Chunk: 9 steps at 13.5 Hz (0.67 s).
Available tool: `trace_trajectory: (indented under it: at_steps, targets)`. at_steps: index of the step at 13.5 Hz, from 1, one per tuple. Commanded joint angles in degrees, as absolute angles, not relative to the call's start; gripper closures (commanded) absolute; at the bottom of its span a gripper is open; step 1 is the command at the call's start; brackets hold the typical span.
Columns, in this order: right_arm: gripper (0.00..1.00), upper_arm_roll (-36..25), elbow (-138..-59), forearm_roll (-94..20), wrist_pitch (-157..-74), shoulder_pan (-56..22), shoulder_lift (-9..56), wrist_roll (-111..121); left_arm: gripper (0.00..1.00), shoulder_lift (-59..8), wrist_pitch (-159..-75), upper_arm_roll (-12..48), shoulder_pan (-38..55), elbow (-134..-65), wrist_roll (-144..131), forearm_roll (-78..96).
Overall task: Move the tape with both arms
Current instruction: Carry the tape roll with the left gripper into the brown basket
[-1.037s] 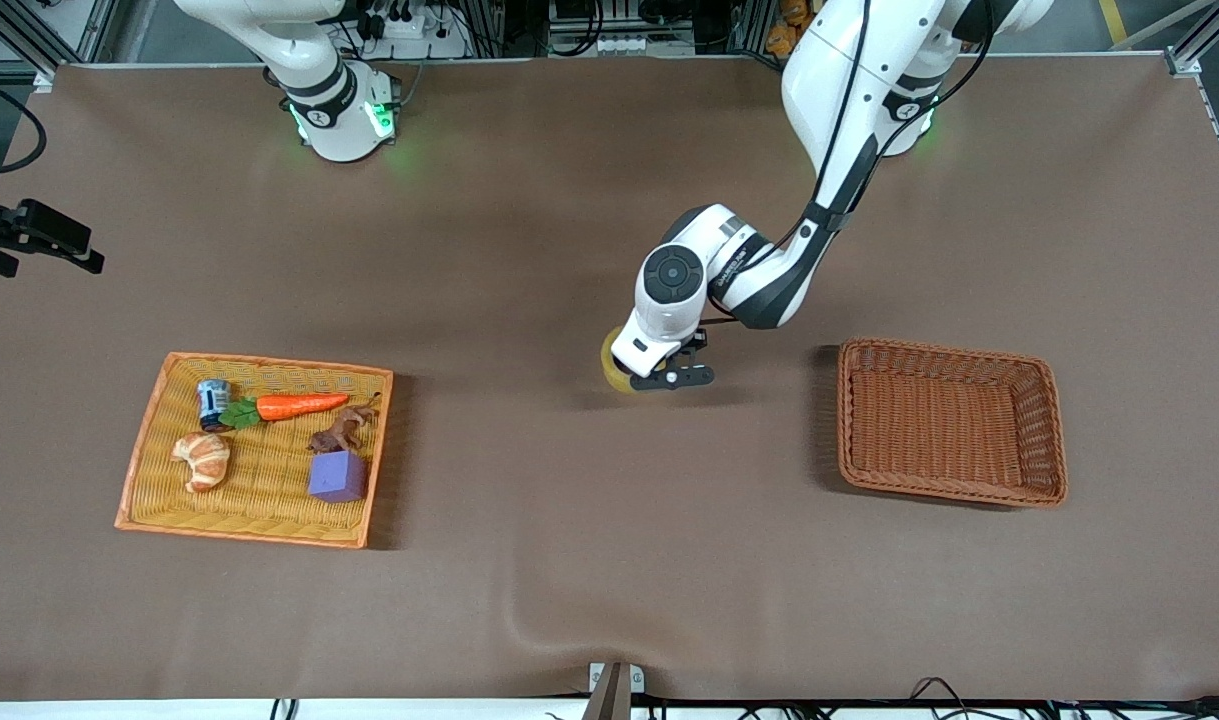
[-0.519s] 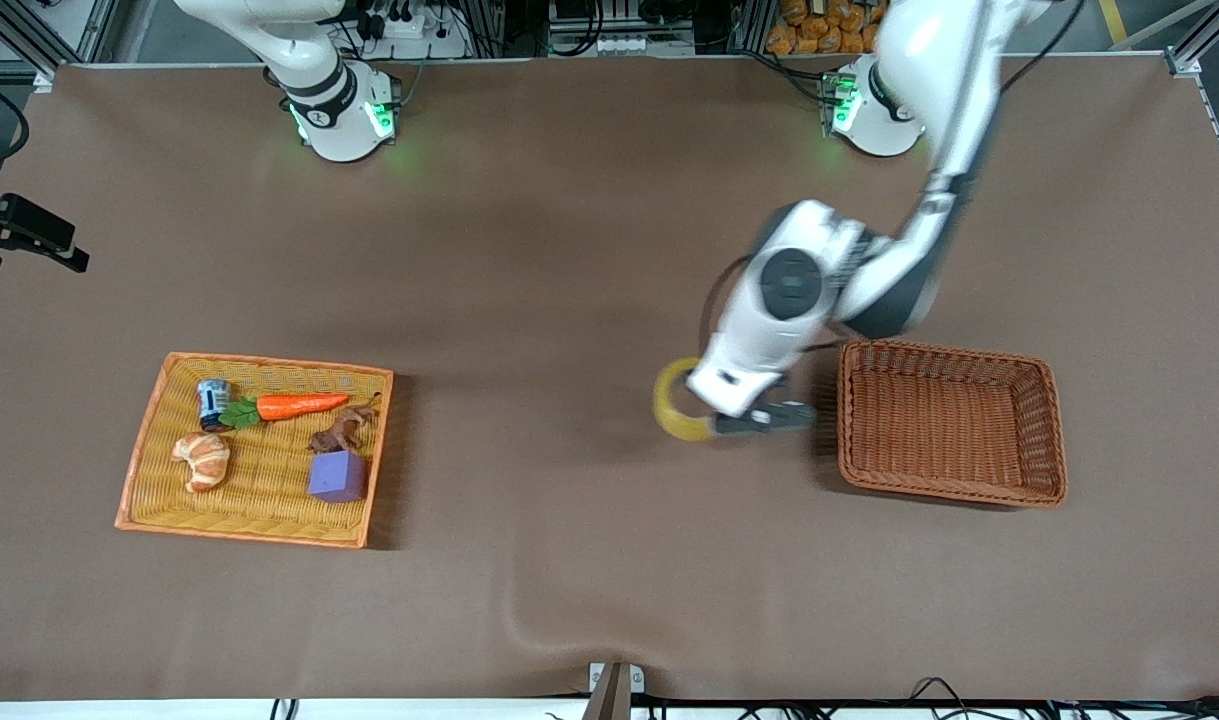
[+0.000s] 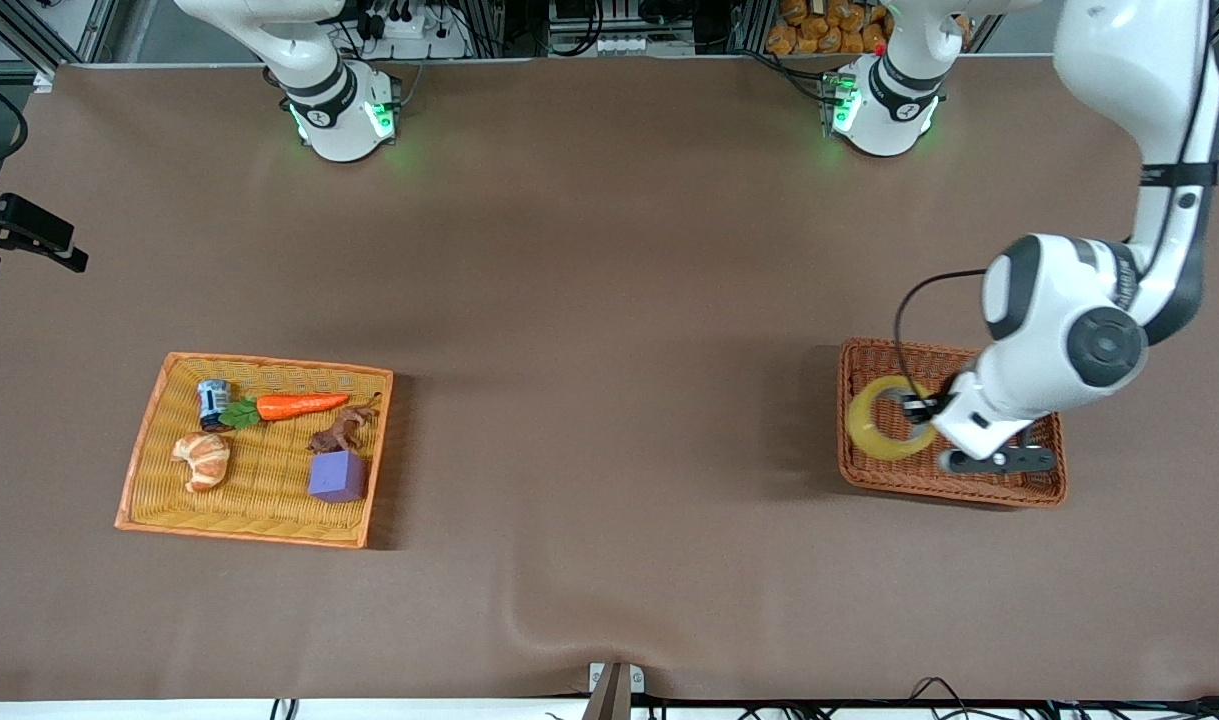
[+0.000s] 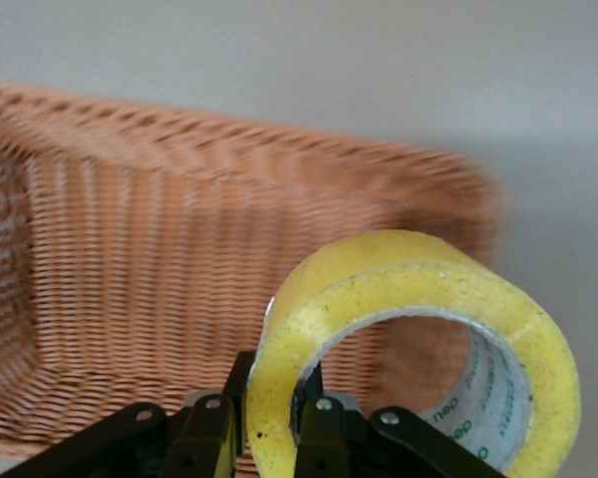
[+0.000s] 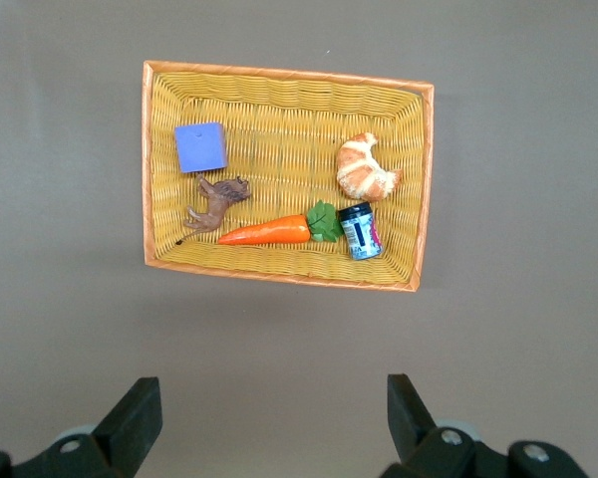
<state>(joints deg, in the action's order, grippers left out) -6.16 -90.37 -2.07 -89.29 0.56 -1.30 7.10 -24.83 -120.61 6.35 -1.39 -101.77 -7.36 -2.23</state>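
Left gripper is clamping the tape over the brown basket; right gripper, fingers apart, is hanging above the yellow basket holding carrot, croissant, purple block.

High front camera; two wrist close-ups.

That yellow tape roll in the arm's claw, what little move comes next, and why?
Probably a short drop, then letting go. The left gripper is shut on the tape, holding it over the brown basket, and the wrist view shows it not resting on the weave. The right gripper waits open, high above the orange tray.
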Motion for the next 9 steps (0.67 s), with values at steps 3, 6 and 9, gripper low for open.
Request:
trace_trajectory:
  at_steps: [3, 6, 9]
  targets:
    - [0.0, -5.62, -89.12, -3.16, -88.68, 1.23, -1.32, 7.29, 1.0, -28.91, -127.7, 7.12, -3.6, -104.33, -5.71, -3.78]
    - [0.0, -5.62, -89.21, -3.16, -88.68, 1.14, -1.32, 7.12, 0.0, -29.97, -128.58, 7.12, -3.6, -102.4, -5.72, -3.78]
    - [0.0, -5.62, -89.12, -3.16, -88.68, 1.41, -1.32, 7.03, 0.0, -26.38, -127.01, 6.86, -3.69, -100.29, -5.45, -3.78]
